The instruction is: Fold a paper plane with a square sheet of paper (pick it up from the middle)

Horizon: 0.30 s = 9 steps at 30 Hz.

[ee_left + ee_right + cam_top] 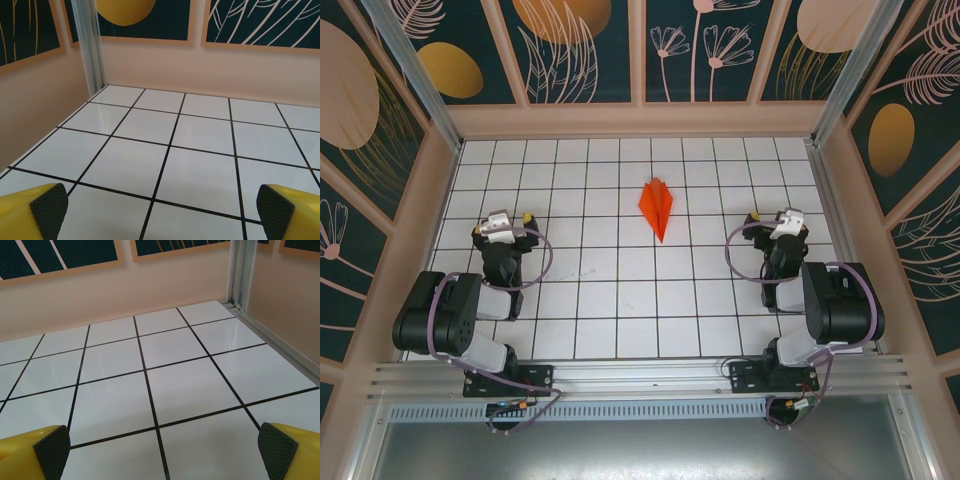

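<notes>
As you scan from above, you have one slim, pointed, orange-red paper plane [658, 208] lying on the white grid-tiled table [620, 300]. It sits toward the far edge, midway between the side edges, nose toward the near edge. Your black-and-yellow left gripper [503, 222] is near the left edge, jaws spread wide, empty. Your matching right gripper [777, 222] is near the right edge, likewise wide and empty. Both are well apart from the plane.
</notes>
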Available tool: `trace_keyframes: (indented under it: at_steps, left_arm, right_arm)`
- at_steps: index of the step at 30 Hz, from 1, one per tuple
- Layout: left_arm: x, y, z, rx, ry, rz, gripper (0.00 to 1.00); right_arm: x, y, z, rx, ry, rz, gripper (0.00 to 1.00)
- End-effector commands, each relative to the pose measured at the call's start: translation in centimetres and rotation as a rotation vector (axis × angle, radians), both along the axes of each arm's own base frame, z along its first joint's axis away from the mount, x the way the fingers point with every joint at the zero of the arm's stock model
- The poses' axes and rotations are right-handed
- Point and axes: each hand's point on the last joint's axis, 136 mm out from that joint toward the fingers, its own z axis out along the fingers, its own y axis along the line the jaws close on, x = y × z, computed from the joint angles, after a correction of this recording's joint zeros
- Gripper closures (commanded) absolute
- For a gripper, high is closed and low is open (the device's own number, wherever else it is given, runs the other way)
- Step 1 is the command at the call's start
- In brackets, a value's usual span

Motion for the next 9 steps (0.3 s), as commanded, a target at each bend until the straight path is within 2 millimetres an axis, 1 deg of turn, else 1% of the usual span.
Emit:
trace_keyframes:
  at_steps: [1, 9]
  left_arm:
    - [0.44, 0.32, 0.75, -0.002, -0.026, 0.011, 0.01]
    - [0.45, 0.32, 0.77, -0.004, -0.027, 0.011, 0.01]
  right_arm:
    - [0.06, 0.09, 0.76, -0.001, -0.037, 0.011, 0.01]
    - [0.05, 0.11, 0.79, -0.001, -0.039, 0.013, 0.01]
